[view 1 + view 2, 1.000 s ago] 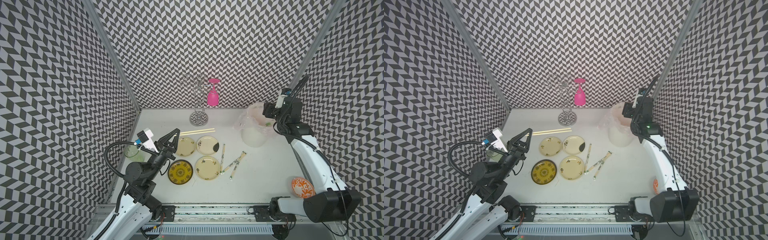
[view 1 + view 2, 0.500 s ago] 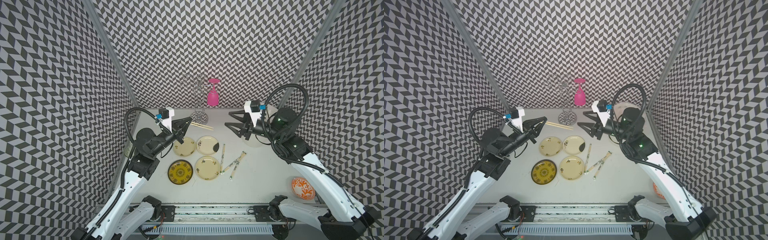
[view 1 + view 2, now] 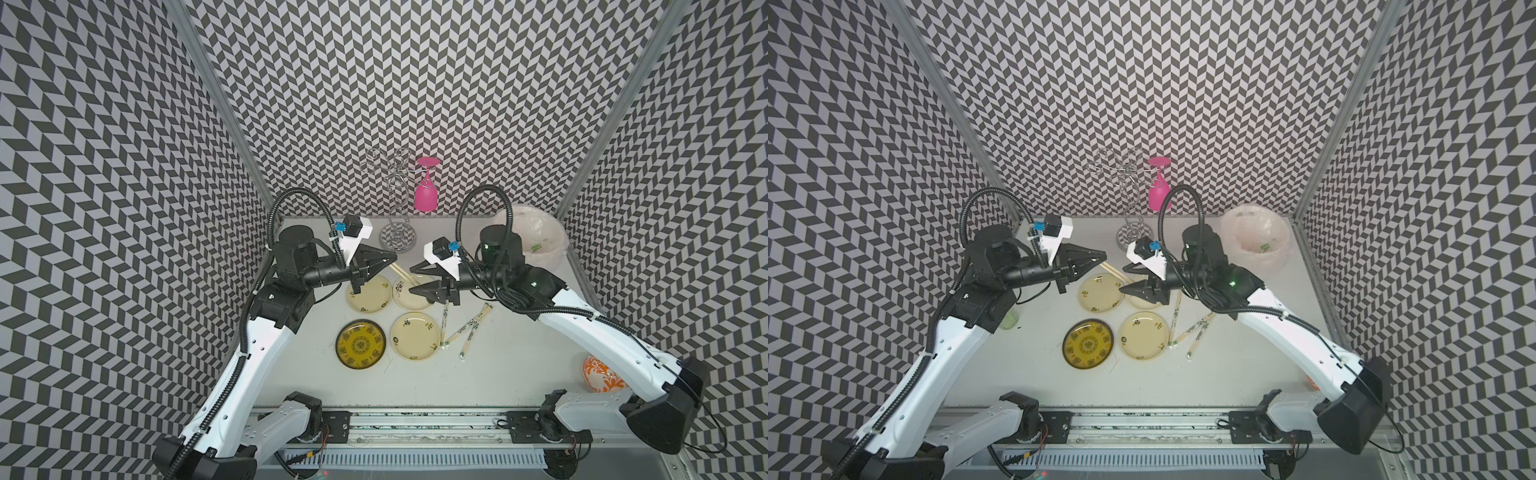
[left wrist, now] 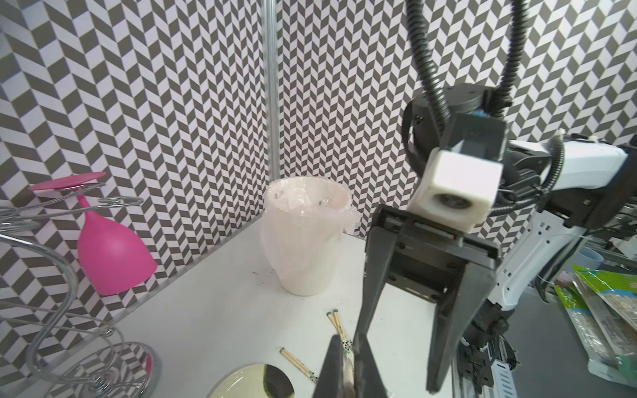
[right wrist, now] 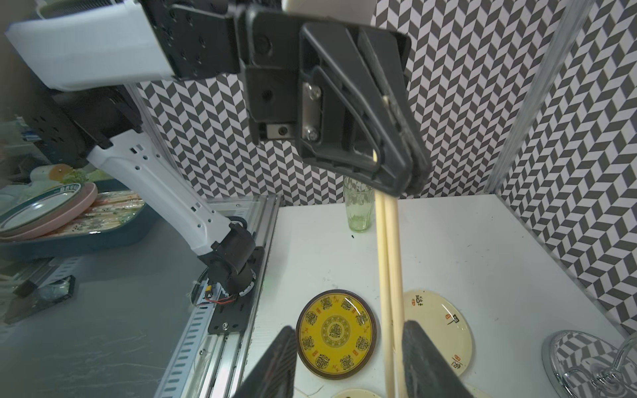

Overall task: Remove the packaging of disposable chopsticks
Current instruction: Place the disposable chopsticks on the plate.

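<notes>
My left gripper (image 3: 392, 261) (image 3: 1103, 256) (image 4: 347, 339) is shut on one end of a bare tan pair of disposable chopsticks (image 3: 405, 275) (image 5: 388, 262), held above the plates. The free end of the pair runs between the jaws of my right gripper (image 3: 412, 281) (image 3: 1122, 280) (image 5: 350, 327), which is open. The sticks lie close to one finger (image 5: 418, 358), with a wide gap to the other. Three more pairs in clear packaging (image 3: 570, 321) (image 3: 468, 329) (image 4: 339, 325) with green and black marks lie on the table to the right of the plates.
A yellow plate (image 3: 360, 344) and three cream plates (image 3: 415, 336) sit mid-table. A bagged bin (image 3: 538, 249) stands at the back right, a wire rack with a pink goblet (image 3: 426, 189) at the back. A green glass (image 3: 1008, 320) stands left, an orange bowl (image 3: 600, 374) front right.
The left arm has carried the chopsticks toward the back middle. The right arm has swung from the bin to the pair's free end, its jaws narrowing.
</notes>
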`<state>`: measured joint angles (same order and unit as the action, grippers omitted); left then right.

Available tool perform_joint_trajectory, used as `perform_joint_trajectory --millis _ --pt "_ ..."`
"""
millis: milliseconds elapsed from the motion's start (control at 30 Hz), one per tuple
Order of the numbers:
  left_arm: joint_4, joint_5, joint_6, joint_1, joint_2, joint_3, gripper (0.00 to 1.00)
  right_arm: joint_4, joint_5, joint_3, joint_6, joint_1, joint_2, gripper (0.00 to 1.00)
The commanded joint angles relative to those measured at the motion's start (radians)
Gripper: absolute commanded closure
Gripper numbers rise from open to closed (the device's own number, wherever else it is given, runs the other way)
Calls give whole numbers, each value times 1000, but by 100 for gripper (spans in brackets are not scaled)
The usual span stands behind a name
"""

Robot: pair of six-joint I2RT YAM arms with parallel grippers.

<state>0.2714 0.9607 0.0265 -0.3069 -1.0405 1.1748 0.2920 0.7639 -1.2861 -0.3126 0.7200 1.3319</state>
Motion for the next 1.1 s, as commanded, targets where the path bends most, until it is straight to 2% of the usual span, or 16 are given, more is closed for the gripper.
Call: perform_joint_trajectory --millis 0,200,467,600,667,833,867,933,1033,1067 --pt "36 71 43 5 18 3 100 7 -25 -27 -45 30 26 52" --pt "22 88 42 5 30 -7 100 4 -44 -27 -39 45 53 56" --pt "27 52 56 4 39 -27 100 -6 -32 -29 -26 50 62 71" --pt "30 45 58 5 42 -32 100 -1 -39 -35 -28 50 64 84" --pt "22 39 55 6 48 -36 100 0 -35 -36 -26 50 68 100" --pt "-27 -15 33 8 83 -59 100 -44 -31 -24 32 49 77 100" --pt "-47 -58 21 9 98 -70 94 -60 -44 -23 61 49 83 100" --pt "-99 -197 -21 11 132 -99 63 -75 -62 -31 106 46 108 100" --pt "-159 -533 -94 19 195 -144 22 -85 -90 -50 181 35 169 100" --pt "-165 -657 -109 19 214 -153 17 -93 -99 -54 214 25 192 100"
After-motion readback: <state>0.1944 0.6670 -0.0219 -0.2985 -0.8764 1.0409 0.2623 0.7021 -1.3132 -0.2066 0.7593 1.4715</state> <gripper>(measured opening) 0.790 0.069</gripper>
